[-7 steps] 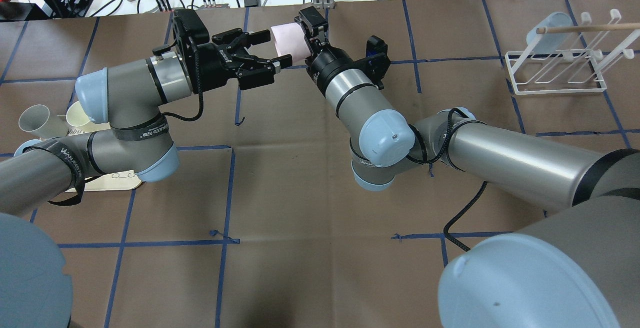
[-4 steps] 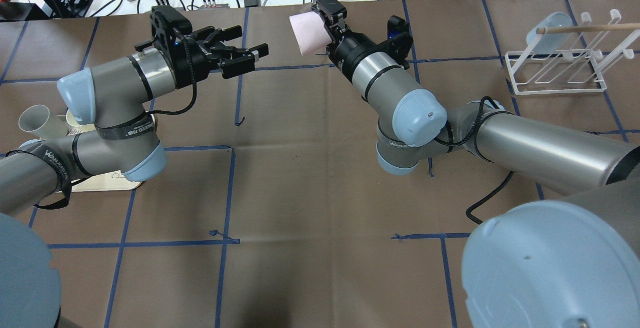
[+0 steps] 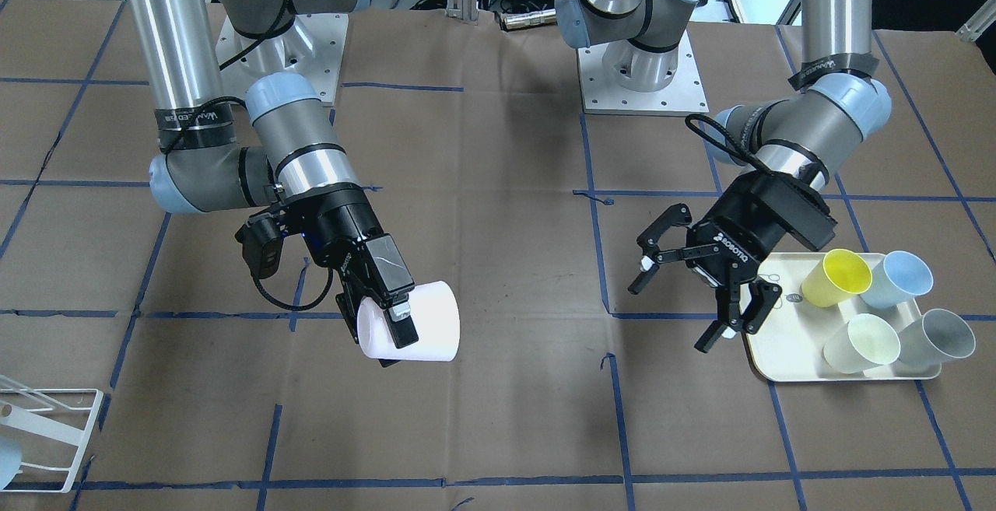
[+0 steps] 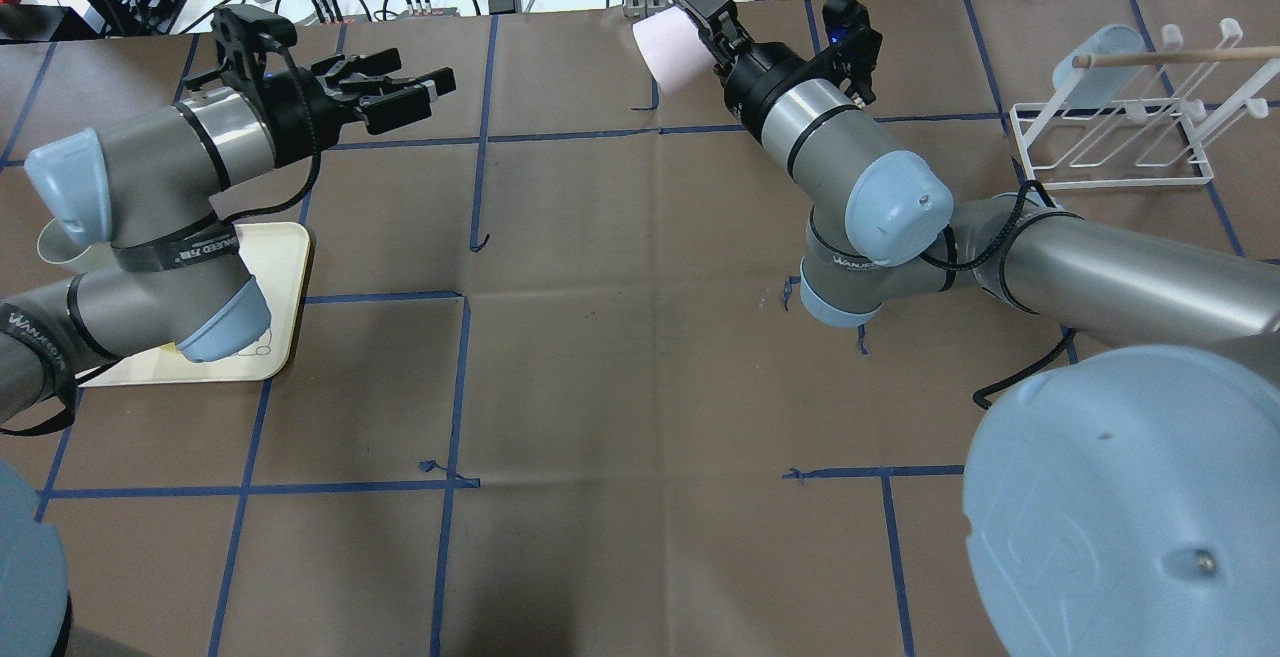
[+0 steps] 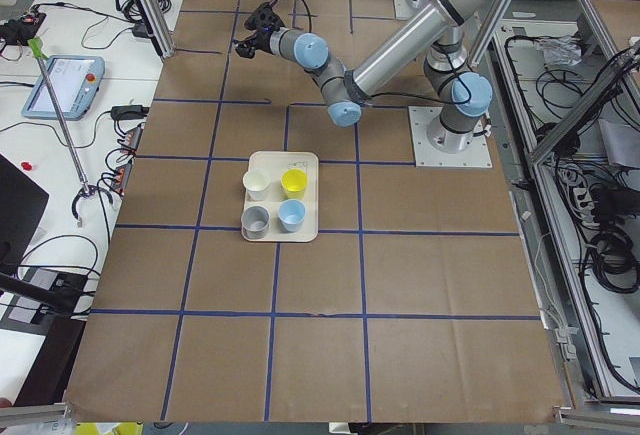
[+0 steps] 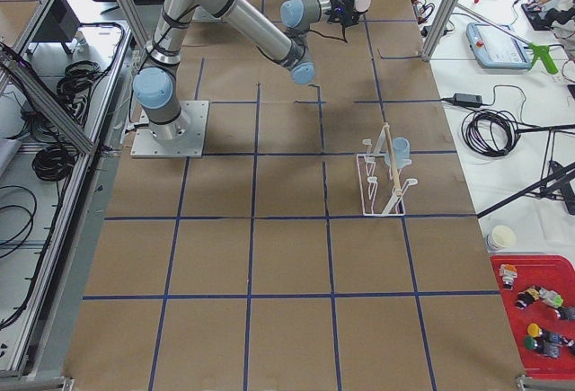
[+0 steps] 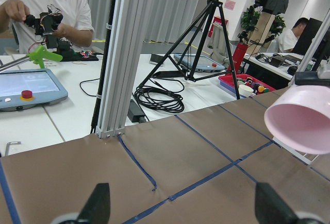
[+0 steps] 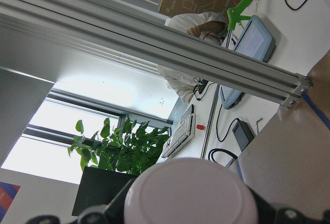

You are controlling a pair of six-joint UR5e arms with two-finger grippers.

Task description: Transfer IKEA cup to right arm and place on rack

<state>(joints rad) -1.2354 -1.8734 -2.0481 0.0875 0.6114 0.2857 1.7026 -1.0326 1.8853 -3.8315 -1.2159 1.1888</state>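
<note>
Cup point(image 3: 434, 323) apparently between right end effector point(image 3: 394, 337) fingers

Overhead: left arm point(image 4: 140, 152) covers most of tray point(image 4: 282, 277), and its cups point(image 3: 839, 278) are nearly all hidden. Front: rack point(image 3: 87, 437) cropped at left edge. Right wrist: cup point(image 8: 191, 193) cropped at bottom.

We see a counter point(image 4: 600, 357) covered in brown paper and marked into squares by blue tape. Directly on it sit a cream tray point(image 3: 786, 348) toward the robot's left end, a white wire rack point(image 4: 1120, 182) toward its right end, and two metal base plates point(image 3: 677, 83)
</note>
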